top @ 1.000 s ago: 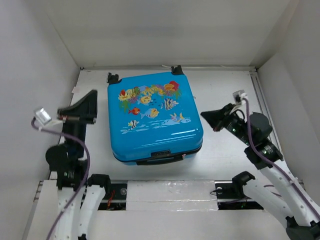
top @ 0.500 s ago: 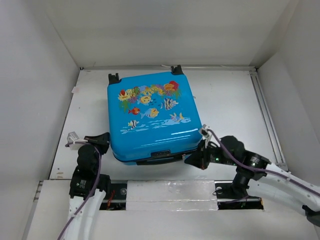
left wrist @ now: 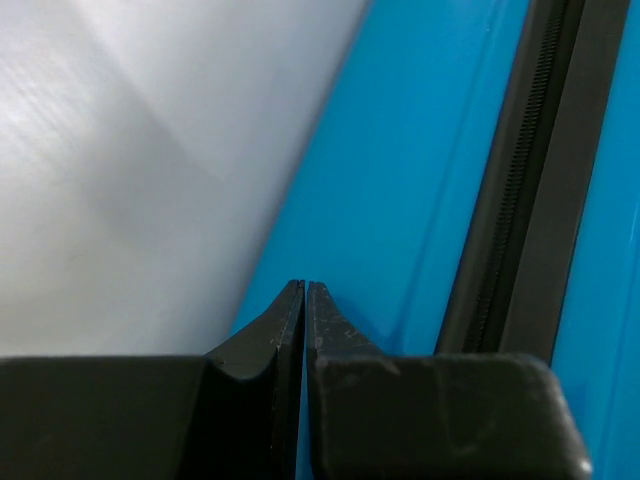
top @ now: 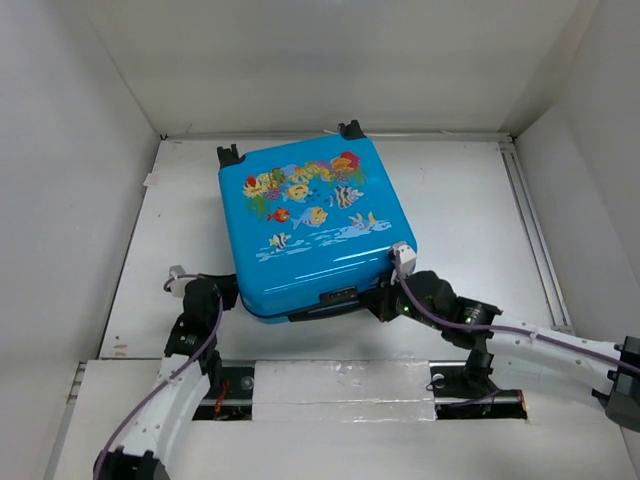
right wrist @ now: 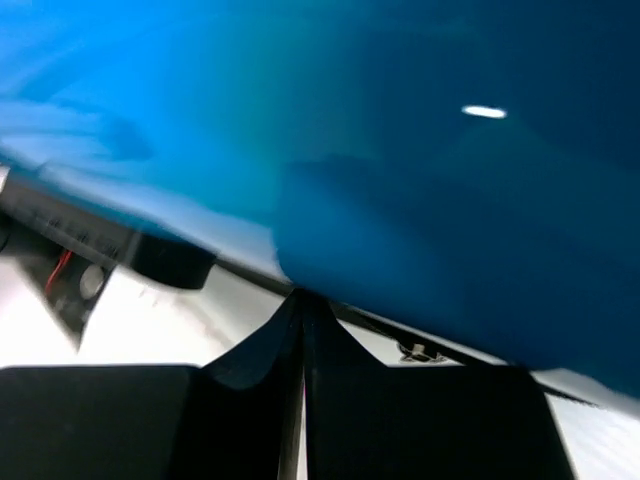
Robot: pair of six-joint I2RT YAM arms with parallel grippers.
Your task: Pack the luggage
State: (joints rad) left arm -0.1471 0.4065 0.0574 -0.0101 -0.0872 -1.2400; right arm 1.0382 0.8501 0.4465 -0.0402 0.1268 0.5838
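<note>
The luggage is a bright-blue suitcase lying closed on the table, fish print face up, wheels at the far side. My left gripper is shut and empty, its tips against the suitcase's near-left corner; the left wrist view shows the blue shell and the black zipper band right at the fingertips. My right gripper is shut and empty, its tips pressed at the near-right corner; the right wrist view shows the blue shell filling the frame above the tips.
White walls enclose the table on the left, back and right. A metal rail runs along the near edge between the arm bases. A raised strip runs along the table's right side.
Both arms have dropped low and come in to the suitcase's near corners. The suitcase has turned a little and shifted toward the back.
</note>
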